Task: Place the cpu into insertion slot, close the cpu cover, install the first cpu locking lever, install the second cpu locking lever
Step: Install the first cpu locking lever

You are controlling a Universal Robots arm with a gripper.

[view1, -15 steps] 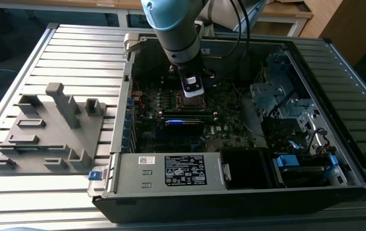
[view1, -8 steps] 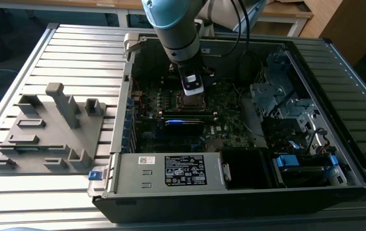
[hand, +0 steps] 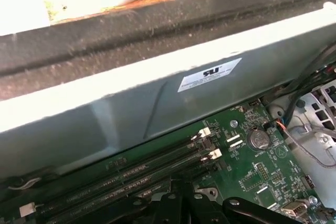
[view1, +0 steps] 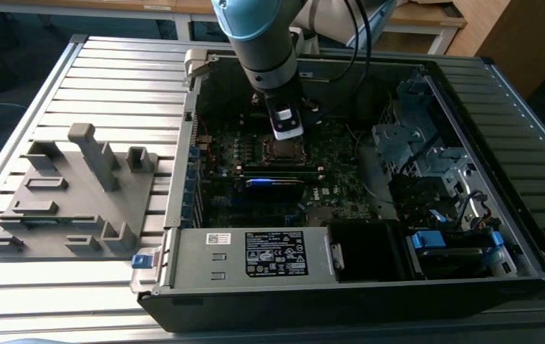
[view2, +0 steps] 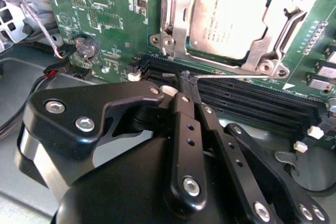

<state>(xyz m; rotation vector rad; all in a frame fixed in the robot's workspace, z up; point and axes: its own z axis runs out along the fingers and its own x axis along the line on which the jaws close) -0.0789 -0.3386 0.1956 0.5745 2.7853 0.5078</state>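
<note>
Silver-grey cpu (view2: 231,19) seated, cpu cover (view2: 273,53) closed over it

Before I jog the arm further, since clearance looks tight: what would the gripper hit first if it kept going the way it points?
Probably the thin metal lever at the gripper tips, lying over the black memory slots beside the cpu cover. Depth is uncertain.

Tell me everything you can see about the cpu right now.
The cpu is a flat square chip with a dull silver-grey metal top bearing small print. In the second wrist view it lies flat in its socket on the green motherboard, with the shiny cpu cover closed down over it as a frame, so the chip's top shows through the window. The cover's edges overlap the chip's margins. The gripper sits just beside the socket, jaws shut, not touching the chip.
</note>
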